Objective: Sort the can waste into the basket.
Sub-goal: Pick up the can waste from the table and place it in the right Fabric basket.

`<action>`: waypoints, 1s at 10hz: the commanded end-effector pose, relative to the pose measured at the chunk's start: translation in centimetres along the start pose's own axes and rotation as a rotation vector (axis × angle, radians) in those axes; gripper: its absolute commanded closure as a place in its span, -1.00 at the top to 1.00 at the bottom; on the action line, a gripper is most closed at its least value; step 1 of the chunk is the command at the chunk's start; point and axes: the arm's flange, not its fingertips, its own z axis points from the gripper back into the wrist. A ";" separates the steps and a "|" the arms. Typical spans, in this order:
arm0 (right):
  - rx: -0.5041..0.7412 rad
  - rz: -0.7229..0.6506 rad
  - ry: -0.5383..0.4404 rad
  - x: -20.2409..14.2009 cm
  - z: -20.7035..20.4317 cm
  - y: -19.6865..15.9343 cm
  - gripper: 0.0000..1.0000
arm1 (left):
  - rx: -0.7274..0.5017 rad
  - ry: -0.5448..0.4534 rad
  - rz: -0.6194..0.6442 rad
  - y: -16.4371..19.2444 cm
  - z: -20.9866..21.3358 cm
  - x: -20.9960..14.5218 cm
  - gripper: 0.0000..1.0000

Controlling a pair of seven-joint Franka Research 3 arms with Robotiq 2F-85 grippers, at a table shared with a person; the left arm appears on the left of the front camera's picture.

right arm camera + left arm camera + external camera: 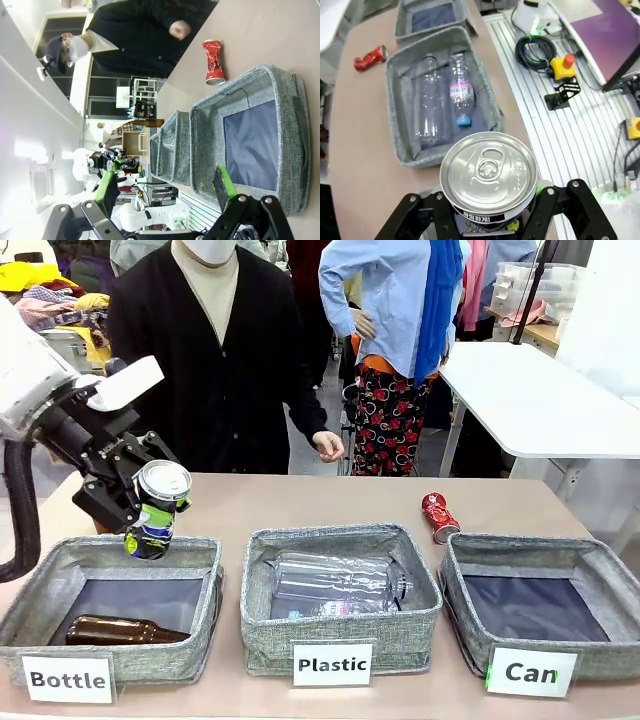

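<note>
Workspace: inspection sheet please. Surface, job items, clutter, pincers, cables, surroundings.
Surface: tan table, three grey baskets along the near edge.
Job's things: black-and-blue can held in the air by the far rim of the Bottle basket; red can lying on the table behind the Can basket, which holds no can.
Clutter: Plastic basket with clear bottles; brown bottle in the Bottle basket.
Pincers: left pincer shut on the black-and-blue can; right pincer open, holding nothing.
Cables: black coil on the ribbed metal bench top by a yellow stop-button box.
Surroundings: person standing at the far side; white table behind.
</note>
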 end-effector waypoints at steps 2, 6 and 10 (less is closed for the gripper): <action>0.000 0.000 0.000 0.0 0.0 0.0 1.00 | 0.081 0.023 -0.005 1.3 -5.1 7.1 -0.21; -0.254 0.050 -0.051 -3.9 13.8 3.0 1.00 | 0.075 0.049 -0.160 7.3 -13.8 20.6 -0.21; -0.198 0.010 -0.267 -4.6 20.4 1.6 1.00 | 0.160 -0.003 -0.272 11.2 -25.9 29.2 -0.21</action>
